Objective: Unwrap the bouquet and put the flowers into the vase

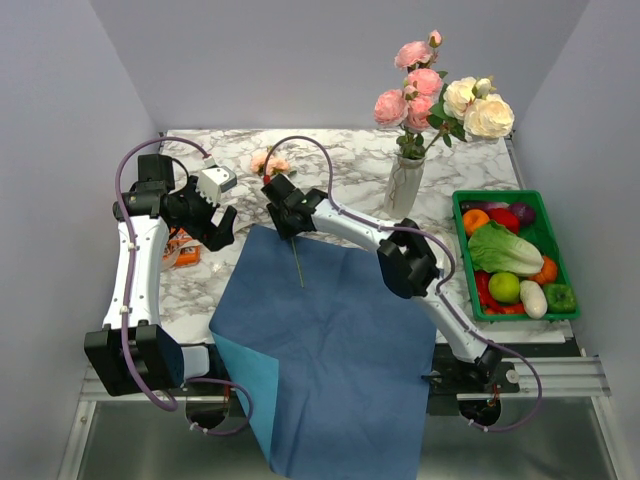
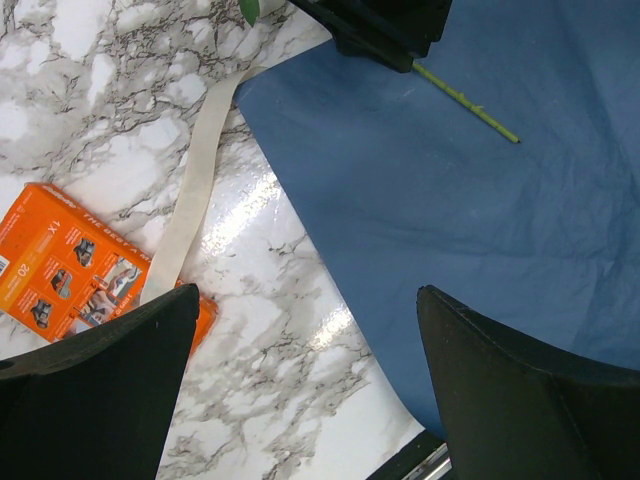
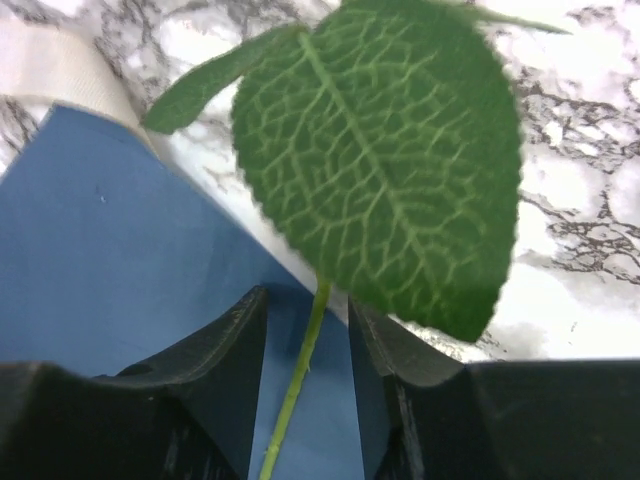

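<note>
While most of the job looks done from the top external view, one flower is left: several pink and cream roses [image 1: 430, 90] stand in the vase [image 1: 404, 188] at the back of the table. The blue paper [image 1: 330, 360] lies unfolded and flat, and a last rose [image 1: 268, 162] lies at its far edge with its stem [image 1: 299, 265] on the sheet. The right gripper [image 1: 275, 195] is down over that stem. The left gripper [image 1: 218, 228] hangs spread wide to the side, holding nothing.

The left wrist view shows the left gripper [image 2: 308, 300] gaping over the marble. The untied beige ribbon [image 2: 190, 200] lies loose there beside an orange packet [image 2: 70, 260].

In the right wrist view, the right gripper [image 3: 308, 300] straddles the stem [image 3: 300, 370] below a green leaf [image 3: 390, 150]. Paper shows on either side of the stem, so it seems not yet pinched. What is left is to grip this rose and lift it into the vase.
</note>
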{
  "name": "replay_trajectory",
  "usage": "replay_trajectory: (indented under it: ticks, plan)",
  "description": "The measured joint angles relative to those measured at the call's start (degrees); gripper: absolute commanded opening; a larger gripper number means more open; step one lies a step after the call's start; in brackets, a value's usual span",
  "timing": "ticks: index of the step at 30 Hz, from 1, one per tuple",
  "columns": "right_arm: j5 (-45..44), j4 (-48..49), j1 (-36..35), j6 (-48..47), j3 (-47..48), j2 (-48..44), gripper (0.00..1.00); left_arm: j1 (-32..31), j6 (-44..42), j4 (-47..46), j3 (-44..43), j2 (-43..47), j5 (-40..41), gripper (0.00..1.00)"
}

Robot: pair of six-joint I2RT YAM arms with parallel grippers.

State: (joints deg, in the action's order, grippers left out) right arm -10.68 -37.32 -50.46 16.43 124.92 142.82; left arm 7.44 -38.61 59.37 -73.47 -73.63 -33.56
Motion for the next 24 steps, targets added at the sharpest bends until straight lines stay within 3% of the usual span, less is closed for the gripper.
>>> replay_trajectory:
  ticks: [3, 7, 8, 17, 24]
  plan:
    - [0.00, -0.61, 0.31, 0.15, 2.34, 1.22, 0.31, 0.00, -0.02, 0.00, 0.00, 0.00, 0.00, 0.99]
    - [0.02, -1.55, 0.48, 0.50, 3.43, 1.88, 0.03, 0.00, -0.22, 0.02, 0.00, 0.00, 0.00, 0.99]
    - [0.04, -1.57, 0.59, 0.70, 3.43, 1.88, 0.01, 0.00, -0.20, 0.04, 0.00, 0.00, 0.00, 0.99]
    - [0.00, -0.70, 0.61, 1.14, -2.10, -2.21, 0.01, 0.09, -0.46, 0.17, 0.00, 0.46, 0.00, 0.99]
    - [-1.09, 1.88, 0.68, -0.11, -5.29, -14.51, 0.01, 0.13, -0.59, 0.35, 0.00, 1.88, -0.02, 0.99]
